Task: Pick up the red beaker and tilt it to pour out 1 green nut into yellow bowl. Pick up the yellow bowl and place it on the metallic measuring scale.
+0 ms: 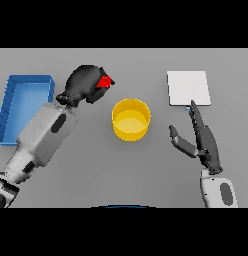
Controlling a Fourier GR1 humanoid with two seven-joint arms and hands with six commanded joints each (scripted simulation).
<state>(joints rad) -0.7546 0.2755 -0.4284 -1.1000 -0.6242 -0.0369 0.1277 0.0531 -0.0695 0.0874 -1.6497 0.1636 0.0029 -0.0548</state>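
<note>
Beaker [104,81], red, clasped in curled left hand [86,84] just far-left of yellow bowl [131,119], apart; right hand [203,142] idle, fingers straight, near scale [188,87].

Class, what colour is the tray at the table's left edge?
Blue tray, seen in the head view.

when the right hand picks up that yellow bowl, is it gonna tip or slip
The yellow bowl looks squat, with a wide flat base, so it probably won't tip or roll. Its walls seem steep and smooth, so it may slip unless gripped firmly. It looks rigid, and nothing shows inside it, so it is likely light. The right hand is open beside it.
</note>
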